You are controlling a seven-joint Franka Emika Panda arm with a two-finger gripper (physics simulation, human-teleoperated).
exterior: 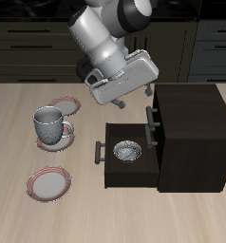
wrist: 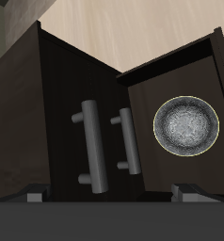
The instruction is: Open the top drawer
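The blackish-brown cabinet point(exterior: 191, 133) stands on the table. Its top drawer point(exterior: 155, 106) sits flush with the front, showing a short grey bar handle point(exterior: 150, 115) point(wrist: 86, 141). A like handle point(exterior: 154, 135) point(wrist: 126, 141) sits just below on another shut drawer. The lowest drawer point(exterior: 110, 171) is pulled out, and a metal bowl point(exterior: 127, 150) point(wrist: 184, 125) lies in it. My gripper point(exterior: 135, 98) point(wrist: 109, 198) hovers open in front of the cabinet, slightly above the top handle and apart from it, with nothing between its fingers.
A grey mug point(exterior: 49, 122) stands on a patterned saucer point(exterior: 58, 139) beside the pulled-out drawer. Another plate point(exterior: 64, 102) lies farther back, and a third plate point(exterior: 48, 182) lies nearer the table's front edge. The pulled-out drawer's handle point(exterior: 99, 152) sticks out toward the mug.
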